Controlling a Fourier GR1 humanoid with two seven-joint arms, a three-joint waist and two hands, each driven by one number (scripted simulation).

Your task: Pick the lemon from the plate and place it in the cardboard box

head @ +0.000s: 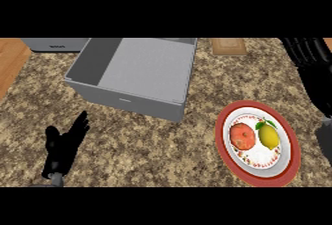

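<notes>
Our left hand [63, 143] lies open, box [133, 100] ahead of it — right hand [304, 49] released, lemon [269, 137] on plate [259, 178] short of it.

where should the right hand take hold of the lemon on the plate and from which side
Probably across its narrow middle, coming from above and the right. The lemon lies lengthwise away from the robot, leaf at its far end. A red-orange fruit sits close on its left on the plate; the side toward the right hand is free.
</notes>
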